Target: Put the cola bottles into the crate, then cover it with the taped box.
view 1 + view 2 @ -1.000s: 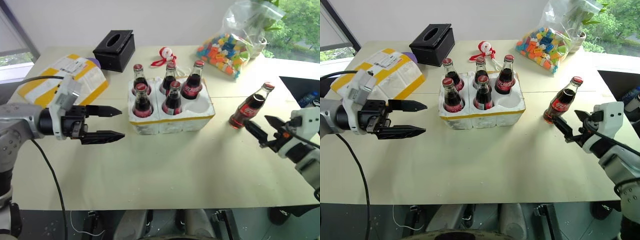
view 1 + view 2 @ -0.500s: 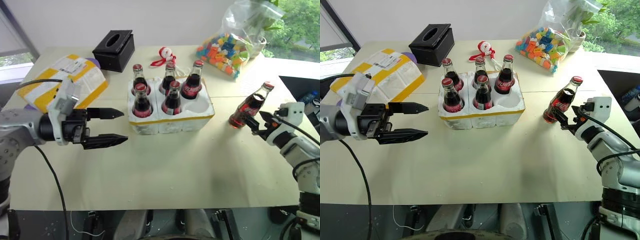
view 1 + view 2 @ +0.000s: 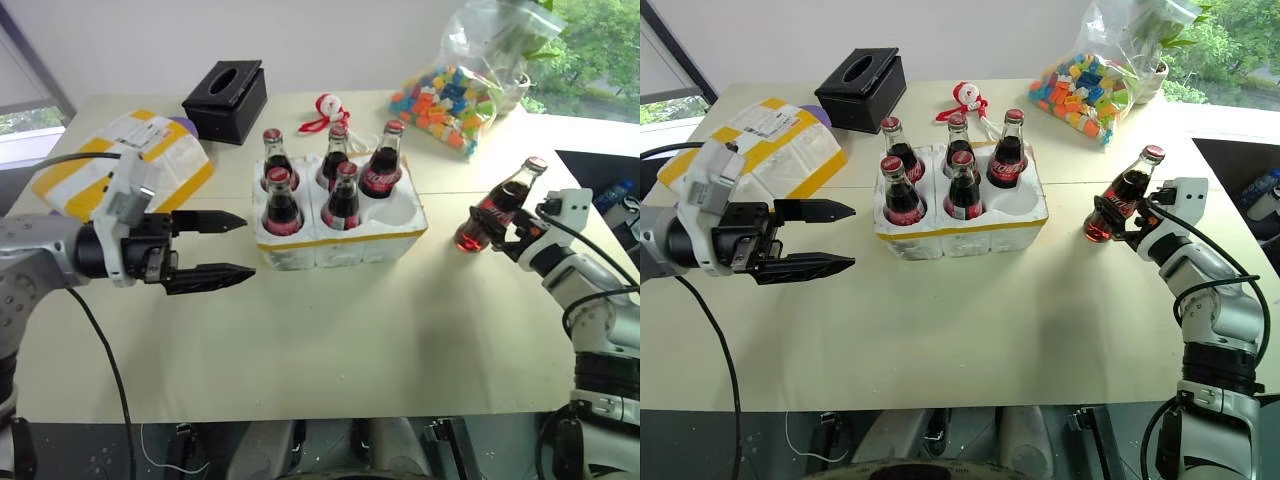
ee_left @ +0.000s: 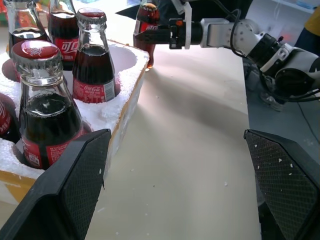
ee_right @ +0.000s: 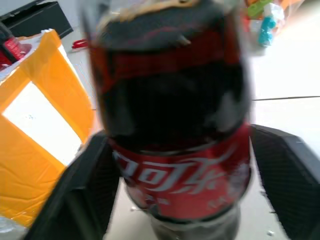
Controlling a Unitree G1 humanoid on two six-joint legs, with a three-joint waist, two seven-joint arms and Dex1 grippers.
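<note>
Sixth cola bottle (image 3: 1120, 197) near table's (image 3: 970, 330) right edge, beside crate (image 3: 962, 228).

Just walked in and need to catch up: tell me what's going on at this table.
A two-armed robot is packing cola bottles into a foam crate. Five bottles stand in its wells, one front well free. The right gripper is closing around the sixth bottle, tilted on the table right of the crate. The left gripper hovers open to the crate's left. The taped box lies at the table's far left, not yet used.
</note>
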